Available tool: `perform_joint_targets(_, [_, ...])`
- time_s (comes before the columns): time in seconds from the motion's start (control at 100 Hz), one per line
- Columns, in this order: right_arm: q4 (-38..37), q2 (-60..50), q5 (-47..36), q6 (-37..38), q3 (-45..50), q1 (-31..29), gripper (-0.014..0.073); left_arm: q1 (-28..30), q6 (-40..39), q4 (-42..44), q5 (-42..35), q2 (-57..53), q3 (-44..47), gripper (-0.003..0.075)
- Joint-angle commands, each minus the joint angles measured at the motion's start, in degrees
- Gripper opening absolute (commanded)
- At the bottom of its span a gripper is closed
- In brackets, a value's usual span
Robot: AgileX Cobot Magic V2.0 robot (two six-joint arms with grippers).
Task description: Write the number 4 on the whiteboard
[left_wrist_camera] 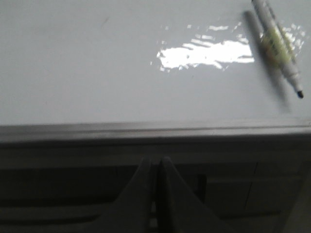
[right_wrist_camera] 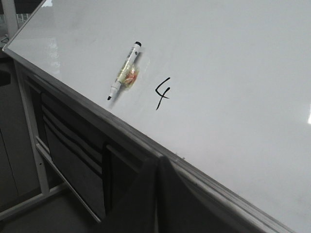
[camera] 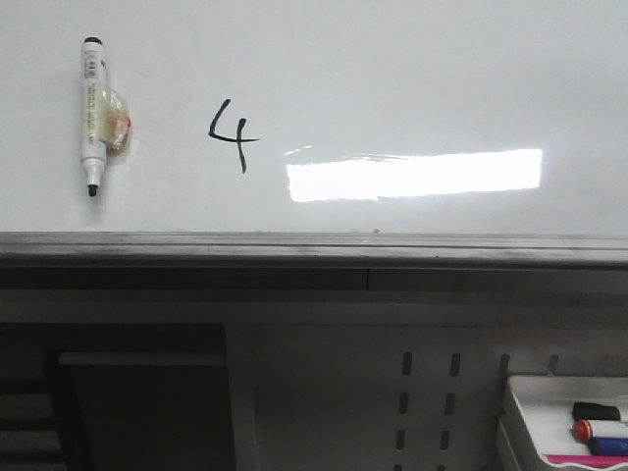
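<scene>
1. A large glossy whiteboard fills the upper half of the front view, with its grey metal edge strip running across the middle of the picture. A bright rectangle of reflected light sits on the board near that edge.
2. The number 4, open-topped and drawn in thin black strokes, is on the board close to the grey edge and towards the board's left end. The task looks complete.
3. A marker lies flat on the board left of the numeral, apart from it, its uncapped black tip pointing toward the grey edge. A clear yellowish wad, possibly tape, clings to its barrel.
4. Handling judgement: the marker is light, stiff and smooth, so it may roll or slip. The wrapped middle of the barrel seems the best place to grip. The board itself is rigid and slick, and fresh ink would smear if brushed.
5. A small white tray sits below the board at the lower right of the front view. It holds a red-capped marker and a dark object, perhaps another cap or marker.
6. The left gripper has its fingers pressed together, holding nothing, below the board's edge.
7. The right gripper is likewise closed and empty, beside the edge strip.
</scene>
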Motion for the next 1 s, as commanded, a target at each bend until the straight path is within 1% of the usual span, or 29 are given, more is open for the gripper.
perform_joint_targets(0.0, [0.21,0.26,-4.56,0.01,-1.43,-0.41,-0.0064,0.59,-0.31,-0.51,-3.74,-1.46,0.43,-0.002])
perform_joint_targets(0.09, [0.21,0.26,-4.56,0.01,-1.43,-0.41,-0.0064,0.59,-0.42,-0.51,-3.74,-1.46,2.03,-0.002])
perform_joint_targets(0.21, [0.21,0.26,-4.56,0.01,-1.43,-0.41,-0.0064,0.59,-0.42,-0.51,0.08,-1.46,1.99,-0.002])
perform_joint_targets(0.99, [0.21,0.26,-4.56,0.01,-1.43,-0.41,-0.0064,0.59,-0.42,-0.51,-0.13,-1.46,1.99,-0.002])
